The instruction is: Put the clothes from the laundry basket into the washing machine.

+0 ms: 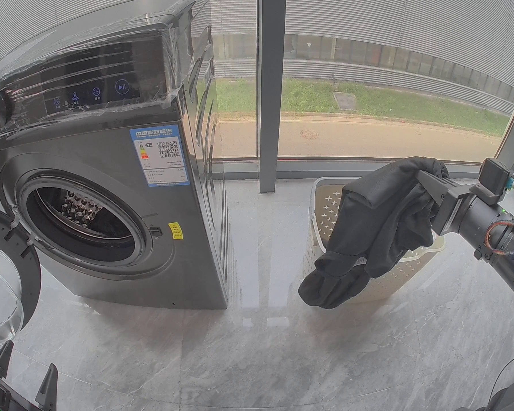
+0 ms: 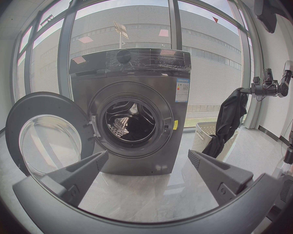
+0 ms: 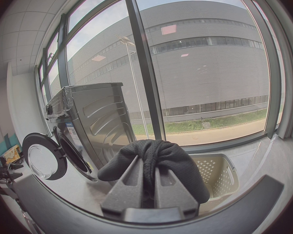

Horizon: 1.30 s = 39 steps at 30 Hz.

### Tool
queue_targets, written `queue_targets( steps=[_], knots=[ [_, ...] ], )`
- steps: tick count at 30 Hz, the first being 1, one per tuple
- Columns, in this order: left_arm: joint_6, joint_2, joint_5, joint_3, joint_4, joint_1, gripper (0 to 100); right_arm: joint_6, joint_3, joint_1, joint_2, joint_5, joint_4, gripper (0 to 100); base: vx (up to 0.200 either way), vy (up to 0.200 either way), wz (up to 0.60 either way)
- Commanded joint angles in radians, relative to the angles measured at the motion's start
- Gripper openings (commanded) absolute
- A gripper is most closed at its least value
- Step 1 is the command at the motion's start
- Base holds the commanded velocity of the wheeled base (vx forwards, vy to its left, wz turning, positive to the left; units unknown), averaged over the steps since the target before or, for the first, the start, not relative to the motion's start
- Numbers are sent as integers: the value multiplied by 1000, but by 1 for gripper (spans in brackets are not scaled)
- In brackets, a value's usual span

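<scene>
Closest in, the left hand (image 1: 27, 366) sits low above the pale grey marble floor (image 1: 280, 349). Its two dark fingers (image 2: 88, 166) are spread wide with nothing between them, and they face the front of the washing machine (image 1: 120, 144).

The machine stands on the floor to the robot's left. Its round door (image 1: 8, 275) is swung fully open to the side, with the glass bowl of the door facing out. The opening is clear and the metal drum (image 1: 83, 215) shows inside; I can't make out any clothes in it. Clear plastic film (image 1: 97, 41) is wrapped over the top and control panel. A blue-edged label (image 1: 160, 155) is stuck on the front, with a small yellow sticker (image 1: 176, 230) lower down beside the door opening.

Over to the right, well apart from the machine, the right hand (image 1: 425, 181) is held up in the air. Its fingers (image 3: 167, 182) are pressed together on a bunched fold of a black garment (image 1: 377, 224). The cloth drapes over the fingertips and hangs down in a long fold, its lower end dangling in front of the laundry basket (image 1: 321, 224). Whether it brushes the basket I can't tell. The cream basket, with its pierced walls, stands on the floor just beneath and behind the garment, close to the window.

Behind everything, floor-to-ceiling glass (image 1: 382, 64) with a dark upright post (image 1: 271, 81) looks out on grass, a road and a grey ribbed building.
</scene>
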Motion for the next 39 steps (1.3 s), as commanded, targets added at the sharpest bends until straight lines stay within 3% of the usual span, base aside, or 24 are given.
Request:
queue_targets(
  steps=[1, 5, 11, 39],
  knots=[
    [0, -12, 0, 16, 0, 0, 100, 0, 4, 1, -3, 1, -1, 0, -200, 0, 0],
    [0, -13, 0, 15, 0, 0, 100, 0, 7, 0, -3, 1, -1, 0, -200, 0, 0],
    [3, -13, 0, 15, 0, 0, 100, 1, 13, 0, -3, 1, 1, 0, 0, 0, 0],
    [-10, -12, 3, 15, -1, 2, 100, 3, 32, 23, 0, 1, -2, 0, 0, 200, 0]
  ],
)
